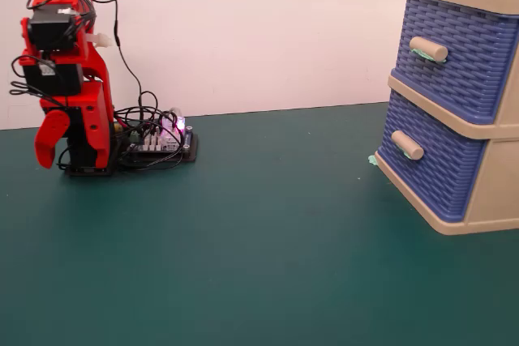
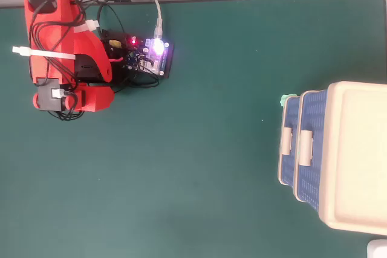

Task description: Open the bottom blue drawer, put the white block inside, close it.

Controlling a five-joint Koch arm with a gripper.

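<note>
The bottom blue drawer (image 1: 430, 164) sits shut in the beige frame (image 1: 495, 192) at the right, below an identical upper drawer (image 1: 454, 58). Its beige handle (image 1: 407, 145) points left. In the overhead view the bottom drawer (image 2: 291, 143) is the leftmost blue strip. The white block is not in view. My red arm is folded over its base at the far left, and the gripper (image 1: 49, 155) hangs down there, far from the drawers. A curved red jaw shows, and the gripper is partly open. In the overhead view the gripper (image 2: 97, 98) is a single red mass.
A lit circuit board (image 1: 162, 142) with tangled cables lies beside the arm base; it also shows in the overhead view (image 2: 154, 55). A scrap of green tape (image 1: 372, 160) sits by the frame's lower left corner. Green mat (image 1: 259, 257) spans between arm and drawers.
</note>
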